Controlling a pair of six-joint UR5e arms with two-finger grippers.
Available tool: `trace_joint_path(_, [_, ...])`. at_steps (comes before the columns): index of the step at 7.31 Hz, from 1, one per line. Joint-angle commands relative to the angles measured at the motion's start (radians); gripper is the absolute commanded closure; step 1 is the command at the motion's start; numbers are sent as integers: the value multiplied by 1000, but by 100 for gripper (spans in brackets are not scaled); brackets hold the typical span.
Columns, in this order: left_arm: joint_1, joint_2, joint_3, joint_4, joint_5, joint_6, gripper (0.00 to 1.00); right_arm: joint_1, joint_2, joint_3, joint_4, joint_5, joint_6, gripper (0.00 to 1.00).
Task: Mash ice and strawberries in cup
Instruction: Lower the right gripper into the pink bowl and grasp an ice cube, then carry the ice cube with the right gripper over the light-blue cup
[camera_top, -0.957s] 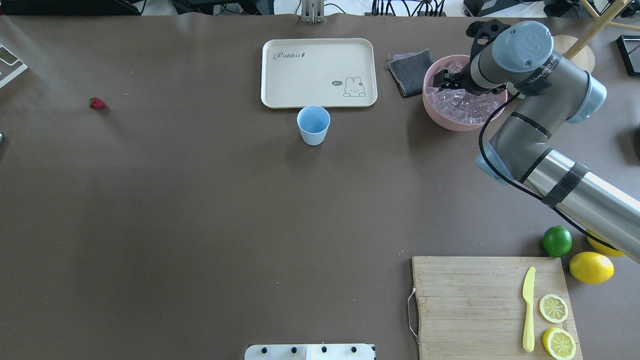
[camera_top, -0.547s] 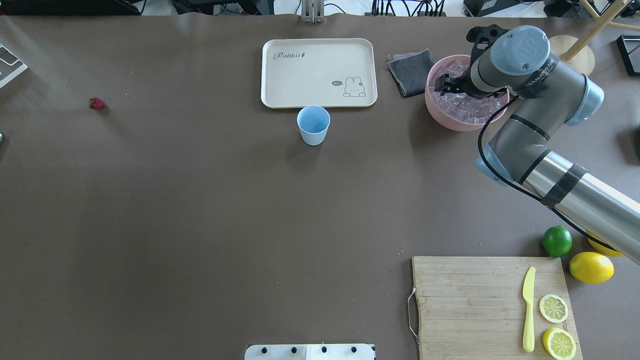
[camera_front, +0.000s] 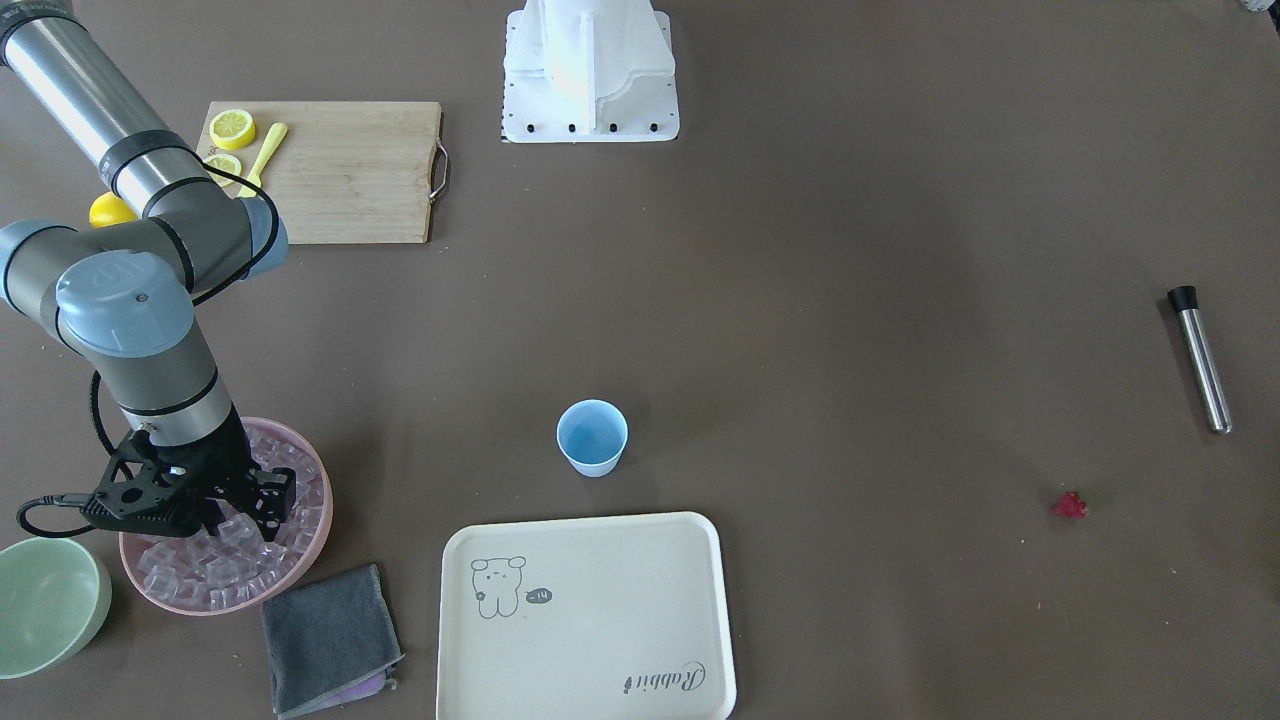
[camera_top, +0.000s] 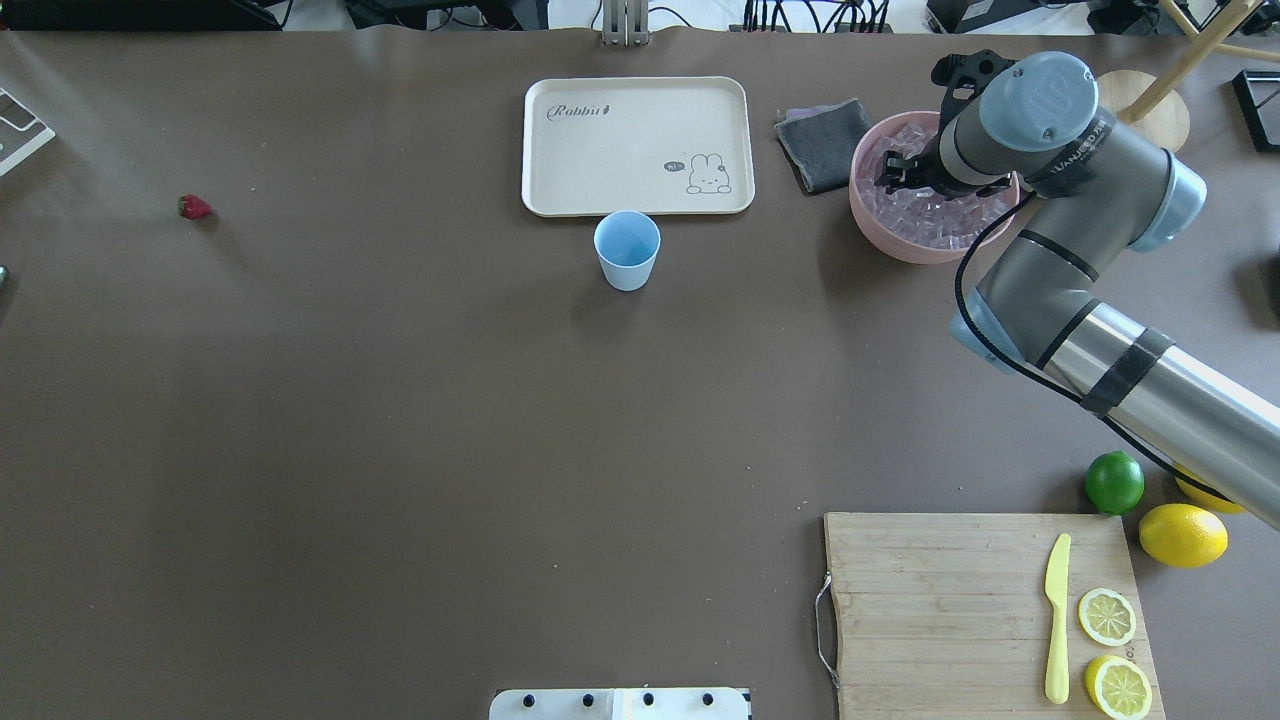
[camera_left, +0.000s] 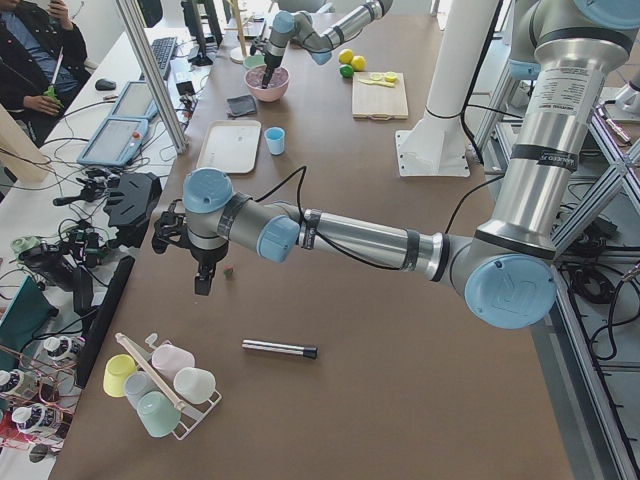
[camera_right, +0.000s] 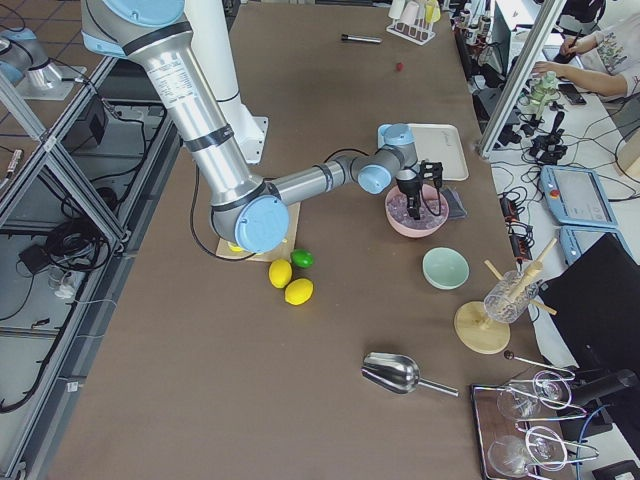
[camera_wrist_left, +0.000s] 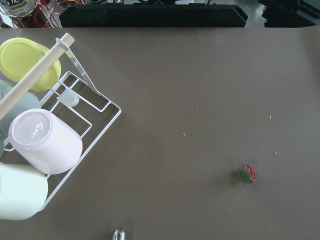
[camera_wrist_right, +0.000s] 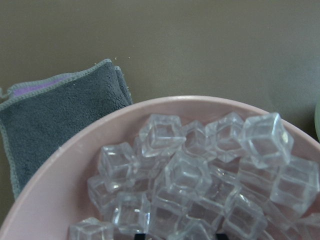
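Right fingers (camera_top: 893, 168) point down, apparently among ice (camera_top: 922, 220).

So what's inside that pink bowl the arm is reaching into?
The pink bowl holds a heap of clear ice cubes; nothing else shows. The right hand hangs over them and hides some, and the cubes cover the bowl's bottom.

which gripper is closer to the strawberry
Left. The left gripper hangs high above the table on the strawberry's side; the right gripper is far off, over the pink bowl of ice.
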Motion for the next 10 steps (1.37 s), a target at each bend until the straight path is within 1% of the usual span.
trace_joint_path(1, [1, 0, 4, 0, 0, 0, 2, 1, 0, 7, 1, 0, -19, 100])
trace_joint_path(5, [2, 9, 4, -1, 0, 0, 2, 9, -3, 68, -5, 6, -19, 100])
trace_joint_path(8, [4, 11, 2, -23, -1, -2, 2, 66, -7, 186, -14, 17, -21, 100])
trace_joint_path(10, [11, 6, 4, -24, -1, -3, 2, 69, 10, 267, -13, 11, -6, 100])
